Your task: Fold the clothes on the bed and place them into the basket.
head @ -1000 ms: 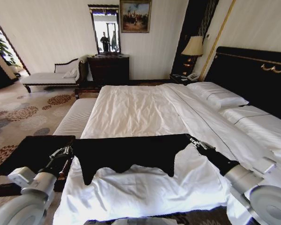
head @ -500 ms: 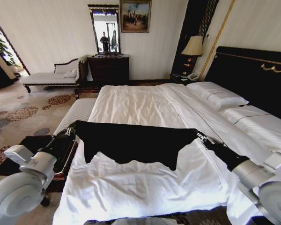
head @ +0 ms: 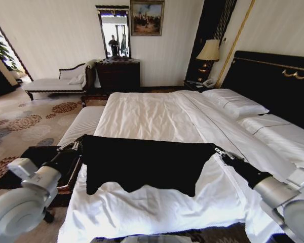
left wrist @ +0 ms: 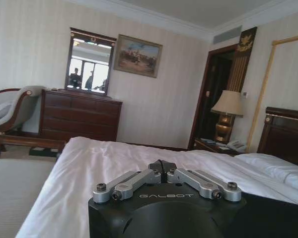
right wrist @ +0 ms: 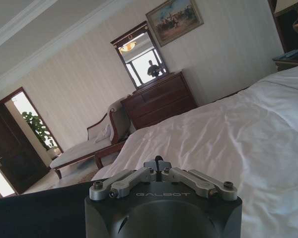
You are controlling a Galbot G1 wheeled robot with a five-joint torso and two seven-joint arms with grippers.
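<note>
The clothes, one black T-shirt (head: 142, 164), hang stretched wide over the near part of the bed (head: 152, 114), lower edge resting on the white duvet. My left gripper (head: 79, 145) is shut on the shirt's left upper corner and my right gripper (head: 218, 151) on its right upper corner. In the left wrist view the left gripper (left wrist: 161, 167) pinches black cloth (left wrist: 278, 213). The right wrist view shows the right gripper (right wrist: 156, 163) closed the same way, with cloth (right wrist: 39, 213) trailing off. The basket (head: 36, 154), dark-topped, sits on the floor left of the bed, partly behind my left arm.
A long white-cushioned bench (head: 83, 126) runs along the bed's left side beyond the basket. Pillows (head: 235, 104) and the black headboard (head: 273, 81) lie to the right. A chaise longue (head: 55, 83), dresser (head: 117, 74) and lamp (head: 209, 50) stand by the far wall.
Both grippers carried the stretched shirt forward, farther onto the bed, and raised it slightly. The shirt's lower edge now lies flatter on the duvet.
</note>
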